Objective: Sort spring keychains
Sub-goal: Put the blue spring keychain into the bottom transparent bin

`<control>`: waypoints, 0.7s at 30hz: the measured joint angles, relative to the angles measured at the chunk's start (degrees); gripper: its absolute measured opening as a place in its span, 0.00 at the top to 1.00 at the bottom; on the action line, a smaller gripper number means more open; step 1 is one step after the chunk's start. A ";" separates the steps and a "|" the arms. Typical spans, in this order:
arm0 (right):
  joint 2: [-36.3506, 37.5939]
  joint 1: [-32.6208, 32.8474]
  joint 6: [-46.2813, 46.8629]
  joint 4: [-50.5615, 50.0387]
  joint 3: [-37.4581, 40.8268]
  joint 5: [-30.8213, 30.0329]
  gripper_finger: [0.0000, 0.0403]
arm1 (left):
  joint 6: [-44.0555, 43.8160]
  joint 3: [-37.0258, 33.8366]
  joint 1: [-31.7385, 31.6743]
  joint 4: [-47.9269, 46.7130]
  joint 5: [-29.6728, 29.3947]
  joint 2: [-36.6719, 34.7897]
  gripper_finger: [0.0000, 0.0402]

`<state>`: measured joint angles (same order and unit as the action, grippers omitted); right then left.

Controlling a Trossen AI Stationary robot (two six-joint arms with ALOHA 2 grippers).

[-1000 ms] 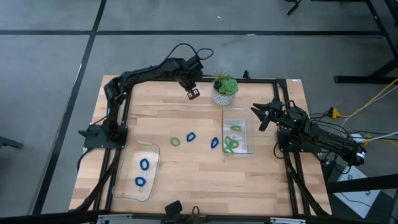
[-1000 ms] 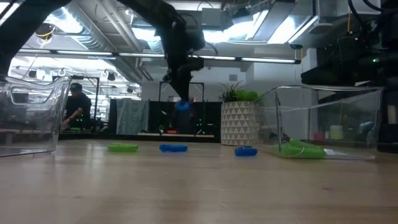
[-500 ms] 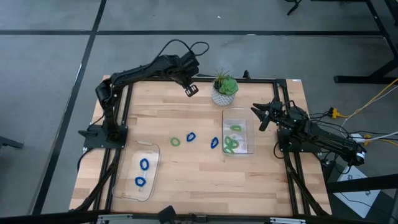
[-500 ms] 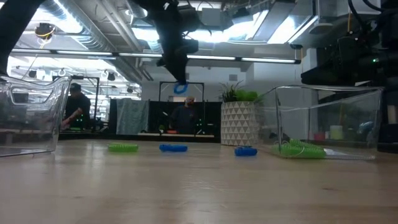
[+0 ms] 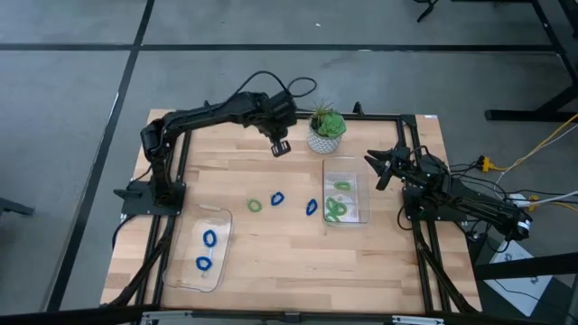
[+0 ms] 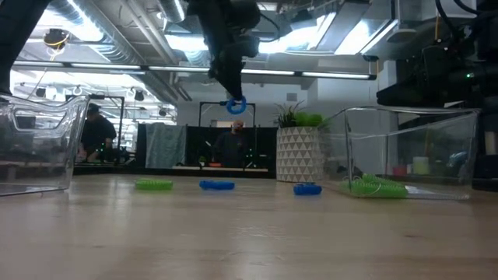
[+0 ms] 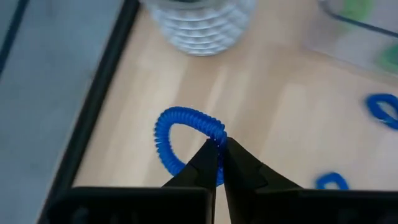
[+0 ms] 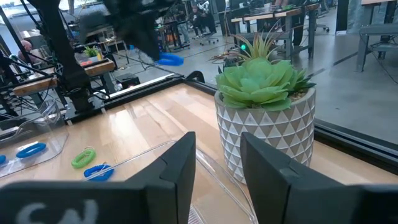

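Left gripper (image 7: 217, 158), jaws closed on a blue keychain (image 7: 180, 134), hangs in the air just beside the plant (image 5: 326, 129).
Risk: only one edge of the coil is pinched, so a swing could drop it short of a tray. The right gripper (image 8: 214, 165) waits part open, empty, near the plant. Tray contents are hard to count.

We saw two matte-black jointed arms with looped black cables, the left gripper (image 7: 219, 163) ending in slim, pointed black fingers (image 7: 202, 163).
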<state>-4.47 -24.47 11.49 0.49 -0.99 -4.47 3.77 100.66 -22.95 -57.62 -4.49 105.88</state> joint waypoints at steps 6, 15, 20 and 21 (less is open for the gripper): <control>0.00 0.02 0.00 0.00 0.00 0.00 0.69 | 2.43 0.00 4.72 -2.16 4.04 -1.18 0.98; -0.01 0.02 0.00 0.01 0.00 0.01 0.69 | 3.04 0.00 14.25 -1.47 4.54 -5.17 0.98; -0.01 0.02 0.00 0.00 0.00 0.02 0.69 | 2.55 0.00 20.71 -1.37 4.57 -7.02 0.98; 0.00 0.01 0.00 0.00 0.00 0.00 0.69 | 2.34 0.00 22.10 -1.52 4.59 -7.38 0.98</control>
<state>-4.47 -24.46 11.49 0.49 -0.99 -4.47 6.11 100.66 -0.85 -59.14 0.10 98.50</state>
